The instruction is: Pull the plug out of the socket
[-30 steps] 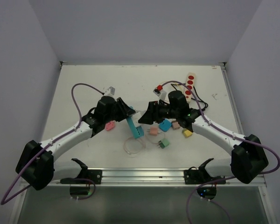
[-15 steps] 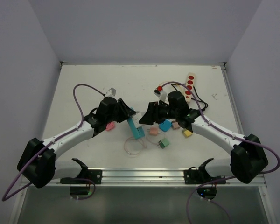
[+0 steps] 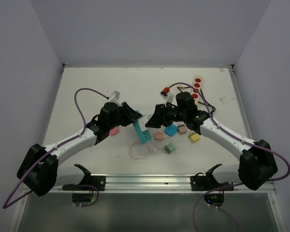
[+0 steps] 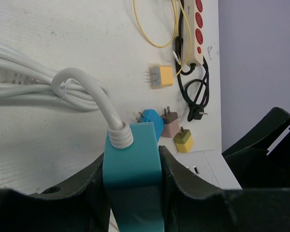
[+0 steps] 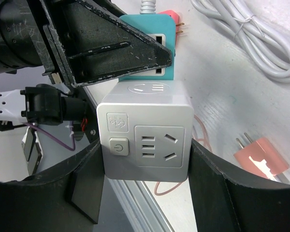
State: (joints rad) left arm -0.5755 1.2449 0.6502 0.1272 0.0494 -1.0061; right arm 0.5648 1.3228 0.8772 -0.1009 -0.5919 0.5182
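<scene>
My left gripper (image 4: 133, 193) is shut on a teal power strip (image 4: 133, 164) near the end where its white cord comes out. In the top view the strip (image 3: 141, 131) hangs slanted between the two arms. My right gripper (image 5: 145, 169) is shut on a white cube plug-adapter (image 5: 145, 140), its socket face and power button towards the camera. The cube's top sits against the teal strip (image 5: 150, 29). I cannot see its pins or whether they are in the strip. The cube also shows in the left wrist view (image 4: 210, 166). In the top view the left gripper (image 3: 132, 117) and right gripper (image 3: 154, 118) face each other closely.
Loose plugs lie on the table: pink (image 3: 114, 129), salmon (image 3: 159, 136), blue (image 3: 171, 129), yellow (image 3: 194, 137), green (image 3: 169, 148). A beige strip with red switches (image 3: 196, 87) lies at the back right. A coiled white cord (image 4: 34, 82) and a thin wire loop (image 3: 137, 151) lie nearby.
Both wrists have shifted slightly; the right wrist has moved a little towards the back. Both grips are unchanged.
</scene>
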